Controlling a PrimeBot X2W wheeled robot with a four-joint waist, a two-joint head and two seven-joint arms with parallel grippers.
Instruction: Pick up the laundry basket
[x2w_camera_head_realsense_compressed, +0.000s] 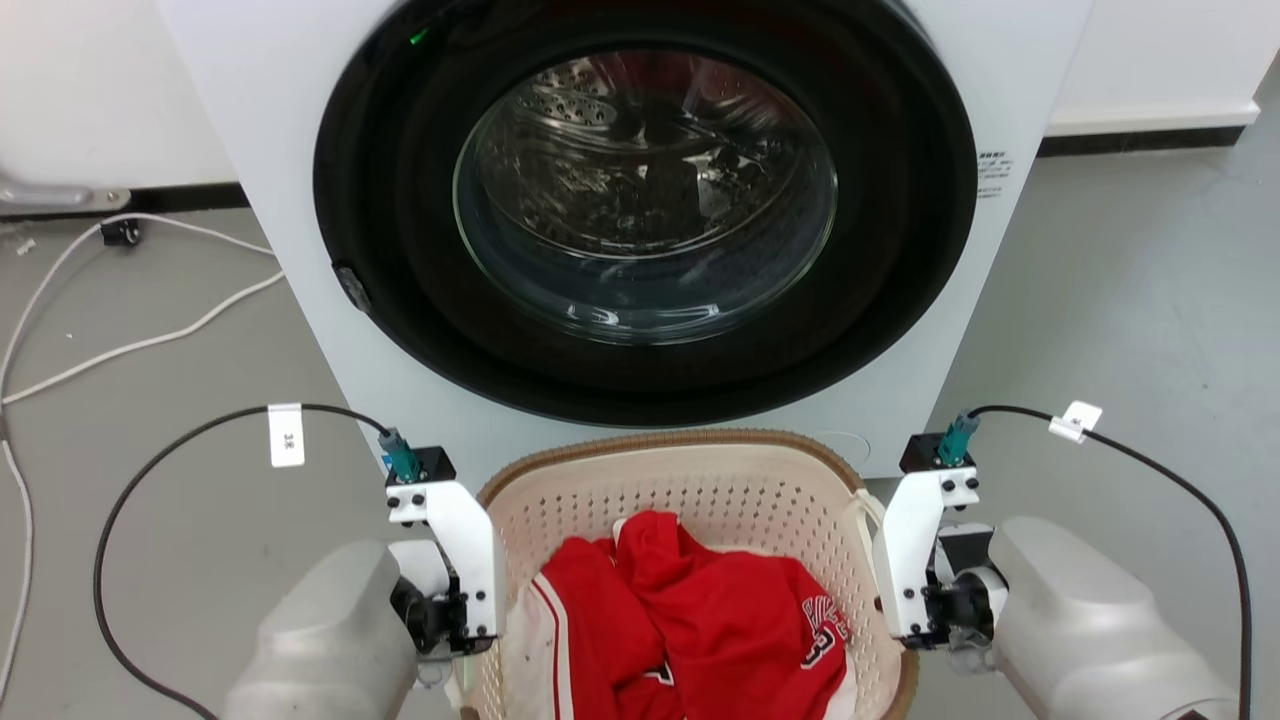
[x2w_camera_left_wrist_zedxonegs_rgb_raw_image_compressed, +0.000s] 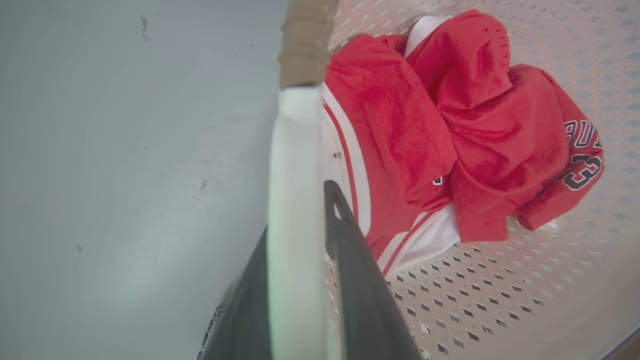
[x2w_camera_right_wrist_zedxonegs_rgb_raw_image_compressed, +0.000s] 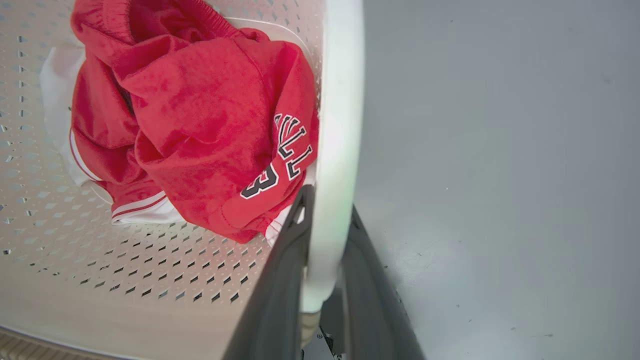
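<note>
- My left hand (x2w_camera_left_wrist_zedxonegs_rgb_raw_image_compressed: 297, 212) pinches the smooth left white plastic handle (x2w_camera_left_wrist_zedxonegs_rgb_raw_image_compressed: 295, 150), and my right hand (x2w_camera_right_wrist_zedxonegs_rgb_raw_image_compressed: 330, 205) the right white plastic handle (x2w_camera_right_wrist_zedxonegs_rgb_raw_image_compressed: 340, 100), of the cream, perforated plastic laundry basket (x2w_camera_head_realsense_compressed: 700, 485), which is brown-rimmed and near me, just before the white front-loading washer (x2w_camera_head_realsense_compressed: 280, 120).
- The slick, rounded handles could slip from my narrow pinch.
- Lifting unevenly would tilt it and spill the soft, crumpled red jersey (x2w_camera_head_realsense_compressed: 700, 610).
- Its far rim might knock the washer.

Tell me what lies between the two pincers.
Head view: the laundry basket, holding a red jersey, spans that stretch. Wrist views: left pincer and right pincer each straddle a white handle.
</note>
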